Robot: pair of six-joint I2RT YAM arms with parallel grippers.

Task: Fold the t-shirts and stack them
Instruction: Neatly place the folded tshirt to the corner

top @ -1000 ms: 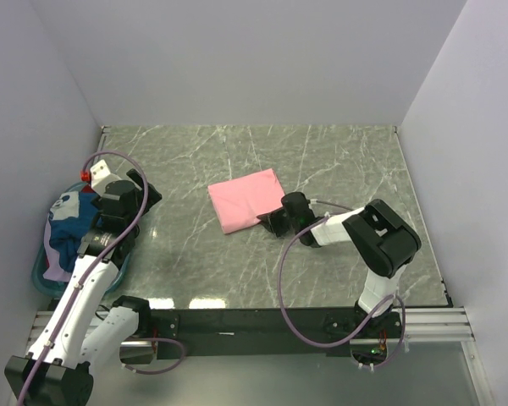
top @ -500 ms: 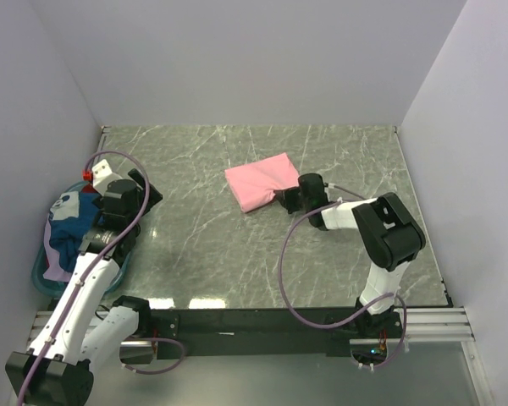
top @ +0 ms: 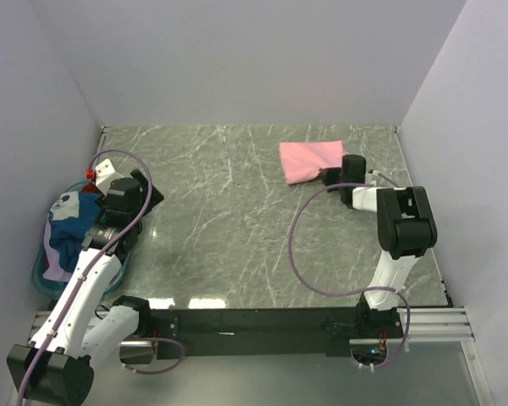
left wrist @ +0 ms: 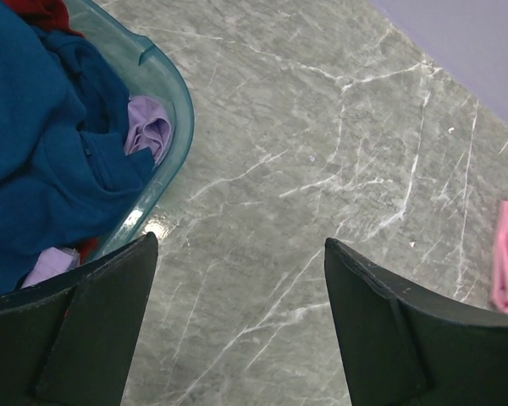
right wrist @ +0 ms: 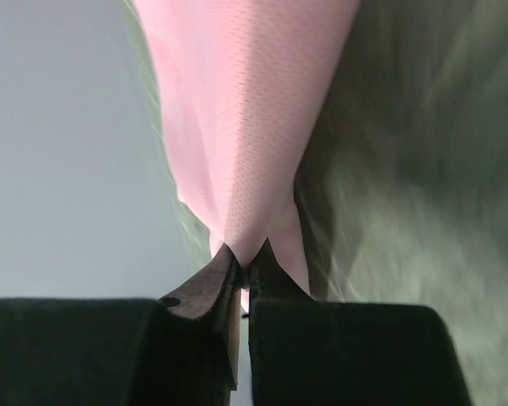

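Basket [left wrist: 174,95] of bunched t-shirts [left wrist: 42,156]

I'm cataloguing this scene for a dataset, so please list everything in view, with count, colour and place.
pink t-shirt: one, light pink, folded, far right of the table.
bunched t-shirts: number unclear, blue, purple and red, in the basket.
basket: one, teal, at the table's left edge.
table: one, grey-green marble pattern, under everything.
cables: two, purple, one along each arm.
left gripper: one, black, open and empty, above the table beside the basket.
right gripper: one, black, shut on the pink t-shirt's edge.
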